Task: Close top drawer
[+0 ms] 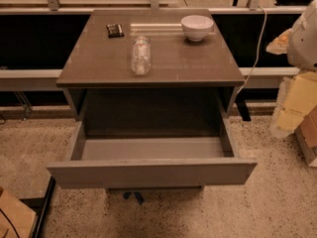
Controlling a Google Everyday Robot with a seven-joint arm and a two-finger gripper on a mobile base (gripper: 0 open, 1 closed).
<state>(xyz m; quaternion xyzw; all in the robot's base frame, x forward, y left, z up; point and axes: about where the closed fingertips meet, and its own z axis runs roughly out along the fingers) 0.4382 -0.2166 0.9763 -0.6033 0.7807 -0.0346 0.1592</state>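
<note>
A speckled floor is spreading beneath the cabinet. The claw is sitting at the right edge of the view, wide open. The top drawer is hanging pulled far out, its flat front facing the camera, likely awaiting a straight push. On the worktop, a bottle is lying near a white bowl.

The one camera looks from above and in front of the cabinet, tilted steeply down and facing its open side, so the pulled-out top drawer comes toward the lens. It stands fairly near: the cabinet fills the middle of the view, with speckled floor at both sides. The gripper is partly cut off at the right edge of this framing.
</note>
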